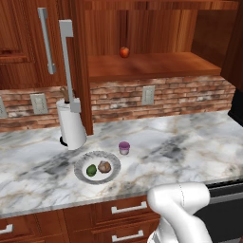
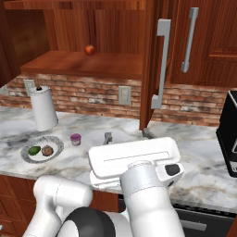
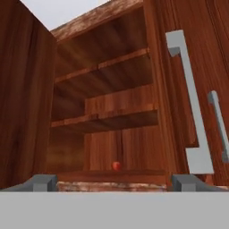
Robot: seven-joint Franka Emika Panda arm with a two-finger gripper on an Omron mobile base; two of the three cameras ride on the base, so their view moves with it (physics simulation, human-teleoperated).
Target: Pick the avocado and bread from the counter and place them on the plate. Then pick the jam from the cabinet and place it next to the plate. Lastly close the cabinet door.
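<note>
Marble surface (image 1: pixel 190 142) bearing the plate (image 1: pixel 81 176), with the avocado (image 1: pixel 91 170) on the plate's left half and the bread (image 1: pixel 104 166) just beside it on the right, the two close together. The jam (image 1: pixel 124 147) stands upright on the surface just beyond the plate's far right edge, near it but apart. A white paper towel roll (image 1: pixel 71 124) stands on the surface to the far left of the plate, before the brick backsplash (image 1: pixel 166 95). Above, the cabinet (image 1: pixel 156 28) is open, and a small red-orange fruit (image 1: pixel 124 51) rests on its lower shelf (image 1: pixel 152 66). The cabinet door (image 1: pixel 78 61) stands swung out edge-on at the cabinet's left side, its grey bar handle (image 1: pixel 67 57) facing left. End effector (image 3: pixel 112 182): raised and facing into the open cabinet, its two fingers (image 3: pixel 42 182) set wide apart with nothing between them.
</note>
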